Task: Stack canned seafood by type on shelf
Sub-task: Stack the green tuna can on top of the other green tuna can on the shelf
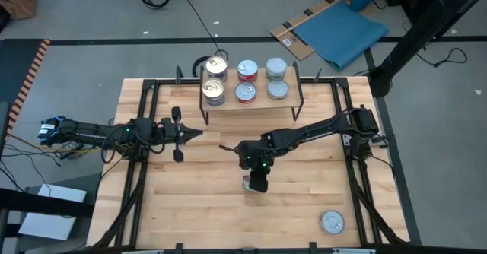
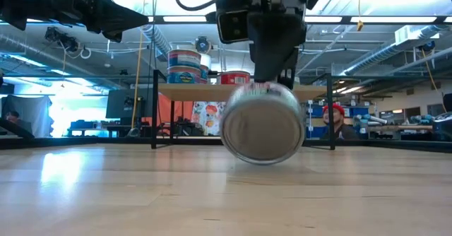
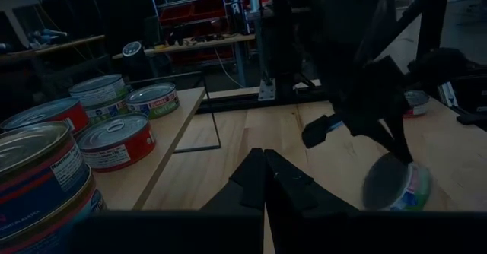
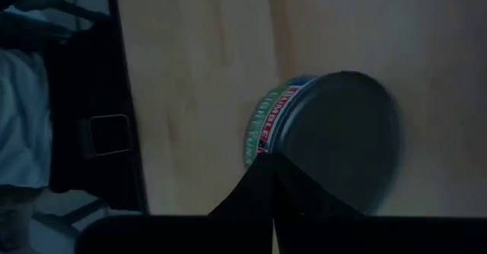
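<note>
**Tin on its edge under the right gripper**

Near the table's middle, the right gripper (image 1: 255, 179) rests with closed fingers against a tin (image 2: 263, 124) standing on its edge. Six tins rest on the shelf (image 1: 259, 104). The left gripper (image 1: 199, 135) waits closed, holding nothing, beside it.

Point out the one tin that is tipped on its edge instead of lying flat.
The tin under the right gripper, mid-table, stands on its rim. The shelf tins and the lone tin at the table's near right corner lie flat.
</note>
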`<state>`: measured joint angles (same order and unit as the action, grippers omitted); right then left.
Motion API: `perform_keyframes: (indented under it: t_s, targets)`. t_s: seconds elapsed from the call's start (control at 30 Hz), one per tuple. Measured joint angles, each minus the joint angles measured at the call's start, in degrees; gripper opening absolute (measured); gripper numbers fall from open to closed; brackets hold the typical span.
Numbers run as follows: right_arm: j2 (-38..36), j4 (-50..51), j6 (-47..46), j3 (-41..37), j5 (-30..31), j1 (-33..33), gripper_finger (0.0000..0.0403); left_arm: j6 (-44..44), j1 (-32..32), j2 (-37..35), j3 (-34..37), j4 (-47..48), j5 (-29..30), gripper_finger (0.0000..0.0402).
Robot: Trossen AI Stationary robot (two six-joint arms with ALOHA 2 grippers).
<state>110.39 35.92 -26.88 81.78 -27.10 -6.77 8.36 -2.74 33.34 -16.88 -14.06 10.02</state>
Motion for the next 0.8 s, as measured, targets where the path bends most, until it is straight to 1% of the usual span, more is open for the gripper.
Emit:
perform_keyframes:
  t_s: [0.17,0.37,0.5,0.6,0.7,0.8]
  targets:
    - [0.09,0.92,1.36,-0.24,0.88,0.59,0.0004,0.0,0.01,0.0,0.0,0.02,0.0,0.0006]
    - [0.09,1.85,2.0,-0.22,-1.19,1.03,0.0005,-0.02,0.0,0.0,0.0,0.06,0.0,0.0006]
    - [0.09,2.04,1.78,-0.2,-0.46,0.92,0.0003,-0.02,0.02,0.0,0.0,0.11,-0.01,0.0006]
    - [0.09,4.88,3.55,-0.15,5.02,-0.16,0.0012,-0.05,0.02,0.0,0.0,0.2,-0.85,0.0006]
    - [0.11,6.4,5.12,-0.22,11.4,-2.61,0.0019,-0.08,0.01,0.11,0.0,0.2,-3.45,0.0006]
    - [0.11,5.94,6.76,-0.18,20.76,-6.15,0.002,-0.11,0.0,0.93,0.0,0.24,-4.95,0.0006]
